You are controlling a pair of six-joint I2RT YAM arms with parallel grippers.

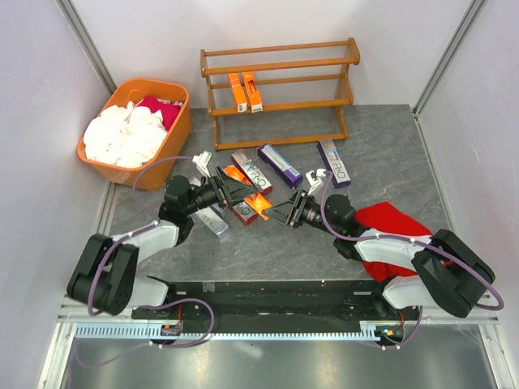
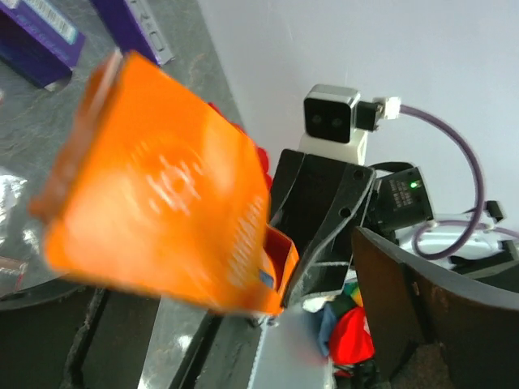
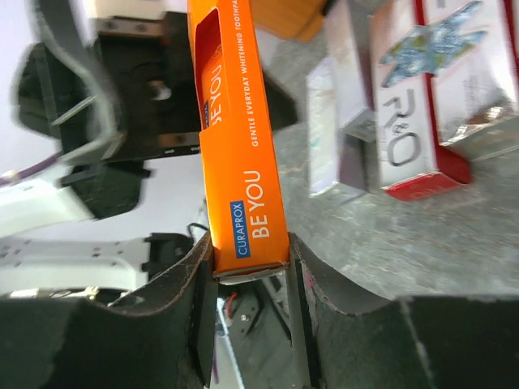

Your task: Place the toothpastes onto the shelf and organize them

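An orange toothpaste carton (image 3: 243, 146) hangs above the table between my two arms. My right gripper (image 3: 247, 263) is shut on its near end. My left gripper (image 1: 231, 190) is open, and the carton (image 2: 162, 186) lies blurred and loose between its two visible fingers (image 2: 438, 308). The wooden shelf (image 1: 280, 81) stands at the back with two orange toothpastes (image 1: 245, 91) on its middle tier. Several more toothpastes lie on the table: red-and-silver (image 1: 251, 172), purple (image 1: 280, 164), purple-and-white (image 1: 334, 162) and silver-grey (image 1: 212, 220).
An orange tub (image 1: 174, 142) holding white cloths and a red cloth stands at the back left. Another red cloth (image 1: 393, 223) lies under my right arm. White walls close in both sides of the grey table.
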